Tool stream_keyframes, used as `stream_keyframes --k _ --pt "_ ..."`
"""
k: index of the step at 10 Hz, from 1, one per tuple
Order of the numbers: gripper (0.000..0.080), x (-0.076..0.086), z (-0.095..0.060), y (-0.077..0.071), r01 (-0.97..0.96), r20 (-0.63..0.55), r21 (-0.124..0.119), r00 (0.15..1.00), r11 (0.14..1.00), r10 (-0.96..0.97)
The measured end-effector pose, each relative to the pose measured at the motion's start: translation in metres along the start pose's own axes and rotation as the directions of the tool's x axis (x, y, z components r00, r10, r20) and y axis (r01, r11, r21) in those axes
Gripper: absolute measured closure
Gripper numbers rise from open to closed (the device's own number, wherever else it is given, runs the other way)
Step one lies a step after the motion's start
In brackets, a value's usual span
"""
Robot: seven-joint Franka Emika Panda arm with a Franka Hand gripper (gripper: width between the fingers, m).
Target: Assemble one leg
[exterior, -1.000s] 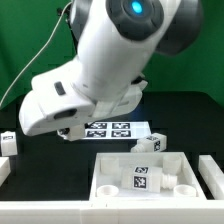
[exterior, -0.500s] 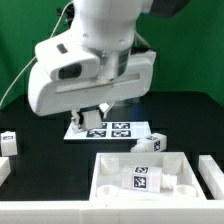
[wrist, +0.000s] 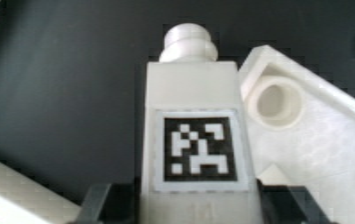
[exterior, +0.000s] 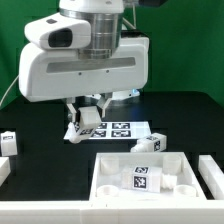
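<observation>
The wrist view showed the leg [wrist: 199,120], a small chunky white plastic rectangular post with a black-and-white square tag on the face toward the camera and a rounded peg [wrist: 190,44] at its far end. The gripper [wrist: 193,203] was clenched on it, with its dark fingers [wrist: 105,204] pressed against both sides of the near end. Just beside the leg lay a corner of the large white square rimmed panel [wrist: 316,110], with a round hole [wrist: 272,100] in it. In the exterior view the arm's bulky white body left the grasp in view. The gripper [exterior: 88,118] and the leg [exterior: 89,117] hung over the black table in front of the end of the flat white marker board [exterior: 118,129] toward the exterior view's left. The panel [exterior: 105,172] lay nearer the camera on the black table [exterior: 40,160].
</observation>
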State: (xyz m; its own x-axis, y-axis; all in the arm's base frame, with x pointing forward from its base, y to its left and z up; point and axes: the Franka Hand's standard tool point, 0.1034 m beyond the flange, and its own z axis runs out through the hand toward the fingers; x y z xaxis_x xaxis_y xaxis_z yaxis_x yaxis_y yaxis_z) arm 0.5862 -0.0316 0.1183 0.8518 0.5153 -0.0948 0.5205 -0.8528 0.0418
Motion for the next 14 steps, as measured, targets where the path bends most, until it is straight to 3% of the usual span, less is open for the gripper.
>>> stream_keyframes --k 2,3,5,6,7,8,9,10,11,13,14 --pt "0.0515 0.014 -0.014 -0.012 -0.047 -0.061 0.040 0.997 0.998 0.049" --pt "0.0515 0.030 -0.022 -0.015 -0.062 -0.132 0.038 0.989 0.997 0.066" --pt "0.0515 0.057 -0.030 -0.014 -0.096 -0.318 -0.007 0.944 0.995 0.089" --pt "0.0515 0.051 -0.025 -0.005 -0.089 -0.386 -0.074 0.921 0.993 0.053" --pt "0.0515 0.045 -0.023 0.002 -0.097 -0.412 -0.103 0.910 0.990 0.046" --pt "0.0515 0.043 -0.023 0.006 -0.106 -0.429 -0.117 0.902 0.987 0.046" --pt "0.0515 0.042 -0.021 0.006 -0.116 -0.431 -0.111 0.901 0.987 0.057" --pt "0.0515 0.045 -0.020 -0.003 -0.123 -0.420 -0.085 0.904 0.989 0.076" --pt "0.0515 0.053 -0.022 -0.018 -0.135 -0.401 -0.036 0.910 0.990 0.110" --pt "0.0515 0.082 -0.028 -0.042 -0.124 -0.413 0.003 0.904 0.992 0.114" --pt "0.0515 0.105 -0.033 -0.057 -0.153 -0.432 0.036 0.889 0.988 0.153"
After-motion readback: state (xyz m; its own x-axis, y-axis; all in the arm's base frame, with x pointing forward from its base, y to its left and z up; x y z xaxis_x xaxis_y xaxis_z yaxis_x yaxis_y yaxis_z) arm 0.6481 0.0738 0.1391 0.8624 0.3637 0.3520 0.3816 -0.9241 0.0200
